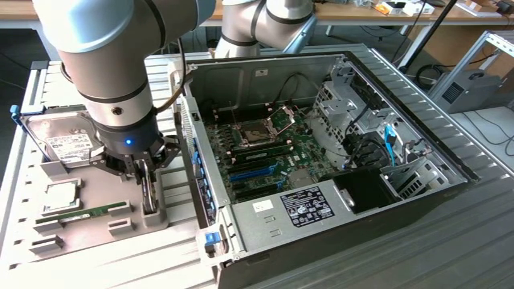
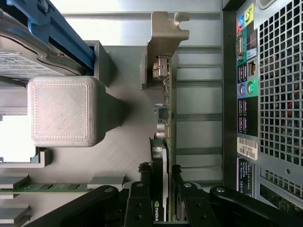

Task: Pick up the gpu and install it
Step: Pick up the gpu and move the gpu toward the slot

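The gpu (image 1: 148, 194) is a thin dark card standing on edge at the case-side end of the grey holder tray (image 1: 96, 238). My gripper (image 1: 143, 171) reaches straight down onto it. In the wrist view the gpu (image 2: 166, 99) is seen edge-on, with its silvery bracket (image 2: 163, 38) at the end farthest from my gripper. My gripper (image 2: 163, 182) has one black finger pressed against each face of the card, so it is shut on it. Whether the card has left its holder slot I cannot tell.
An open computer case (image 1: 418, 198) lies at the exterior view's right, its motherboard with blue slots (image 1: 253, 173) exposed. Its rear port panel (image 2: 246, 90) runs close beside the card. The tray also holds a hard drive (image 1: 60, 135), a processor (image 1: 62, 195) and a green memory stick (image 1: 84, 212).
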Controlling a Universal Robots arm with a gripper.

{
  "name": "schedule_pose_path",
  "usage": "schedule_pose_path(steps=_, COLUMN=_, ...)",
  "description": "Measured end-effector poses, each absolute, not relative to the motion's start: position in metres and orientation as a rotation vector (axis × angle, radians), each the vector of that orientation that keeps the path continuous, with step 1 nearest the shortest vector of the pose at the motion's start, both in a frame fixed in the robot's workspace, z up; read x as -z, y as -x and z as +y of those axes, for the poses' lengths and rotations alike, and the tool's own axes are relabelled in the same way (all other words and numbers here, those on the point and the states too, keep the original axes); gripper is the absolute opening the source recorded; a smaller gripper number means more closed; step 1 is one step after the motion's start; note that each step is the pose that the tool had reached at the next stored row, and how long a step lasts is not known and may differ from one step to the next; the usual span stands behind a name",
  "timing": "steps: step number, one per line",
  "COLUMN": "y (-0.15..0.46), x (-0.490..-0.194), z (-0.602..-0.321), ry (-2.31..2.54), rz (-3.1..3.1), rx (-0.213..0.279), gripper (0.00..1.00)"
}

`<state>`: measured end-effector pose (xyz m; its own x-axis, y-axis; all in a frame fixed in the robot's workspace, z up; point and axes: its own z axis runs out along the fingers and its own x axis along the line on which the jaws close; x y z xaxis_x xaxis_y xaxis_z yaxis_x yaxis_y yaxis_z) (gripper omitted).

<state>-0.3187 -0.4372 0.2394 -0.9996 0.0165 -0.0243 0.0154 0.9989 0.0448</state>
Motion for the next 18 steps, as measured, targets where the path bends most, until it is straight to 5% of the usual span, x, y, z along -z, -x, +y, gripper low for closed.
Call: schedule_pose_path(steps=18, y=0.319, x=-0.275, z=-0.437, ry=-0.025, rz=3.116, rx=-0.07, gripper=0.27)
